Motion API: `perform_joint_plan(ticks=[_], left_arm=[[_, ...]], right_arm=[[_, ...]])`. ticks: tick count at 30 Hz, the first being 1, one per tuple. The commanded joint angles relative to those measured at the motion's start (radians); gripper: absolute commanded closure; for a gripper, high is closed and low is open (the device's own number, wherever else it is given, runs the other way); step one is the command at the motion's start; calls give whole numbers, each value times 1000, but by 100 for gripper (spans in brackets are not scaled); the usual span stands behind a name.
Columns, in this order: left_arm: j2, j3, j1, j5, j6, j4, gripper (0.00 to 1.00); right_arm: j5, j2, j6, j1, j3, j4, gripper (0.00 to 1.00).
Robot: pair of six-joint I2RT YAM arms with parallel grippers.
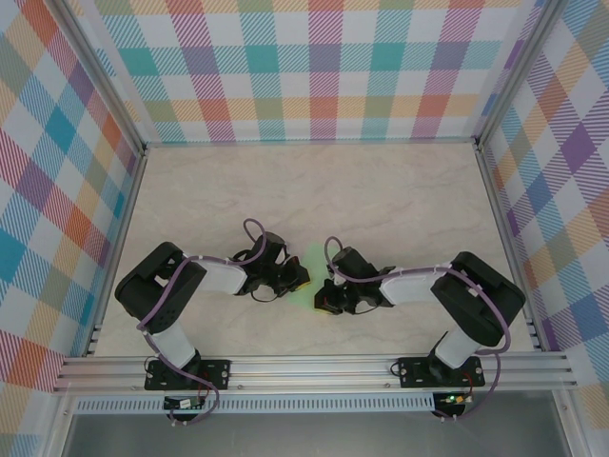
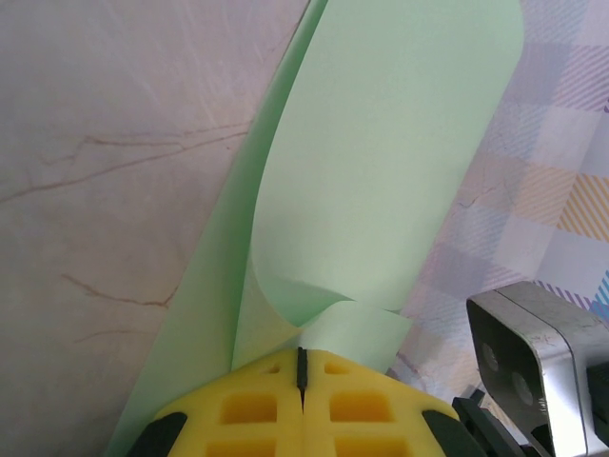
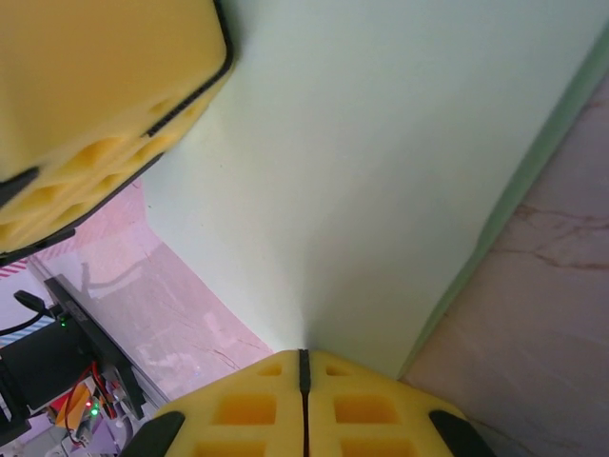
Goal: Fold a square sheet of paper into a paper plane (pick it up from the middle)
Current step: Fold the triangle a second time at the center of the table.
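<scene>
Top view, setting: pale marbled table (image 1: 381, 190) inside checked walls. Both arms reach inward and meet near the middle, towards the near edge.
Top view, paper: the sheet of paper (image 1: 312, 274) shows as a small pale-green patch between the two wrists, mostly covered by them. Whether it is lifted or lying flat cannot be told from here.
Top view, grippers: left gripper (image 1: 298, 279) sits just left of the green patch. Right gripper (image 1: 329, 301) sits just right of it and slightly nearer. Jaw state is not readable at this size.
Left wrist view, grip: left gripper (image 2: 302, 367) has its yellow pads pressed together, with a curled bit of paper pinched in the seam.
Left wrist view, paper: the sheet of paper (image 2: 381, 162) runs away from the pads in two layers. The upper layer is bowed with a rounded end, the lower a long strip over the table (image 2: 114, 190).
Left wrist view, neighbour: a grey camera box (image 2: 533, 347) sits close by at the lower right.
Right wrist view, grip: right gripper (image 3: 304, 367) is closed, pads meeting, and the paper runs straight into the seam.
Right wrist view, paper: the sheet of paper (image 3: 381, 162) shows a broad smooth face. A darker green edge peeks out along its right side, so it looks doubled.
Right wrist view, neighbour: a yellow pad (image 3: 95, 105) of the left gripper is at the upper left, at the paper's edge.
Progress (judged): the pickup is done and a first fold is probably in. The paper reads as a doubled, curling sheet rather than a finished dart.
Left to do (judged): flatten and crease this fold, then make the nose and wing folds.
</scene>
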Motion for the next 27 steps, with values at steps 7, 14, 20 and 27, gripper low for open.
perform_joint_plan(ticks=[7,14,20,27], left_arm=[[29,-22,-6,-12,15,-55,100],[20,-33,-10,-26,-6,-43,100],[23,-33,-12,-30,-7,-43,100],[23,-27,-16,-26,-5,-41,100]], right_arm=[[23,-45,9,13,-117,-53,93],[7,-95,-4,13,-150,-61,91],[-9,-129,17,10,-180,-68,90],[49,-279,-2,10,-87,-202,88]])
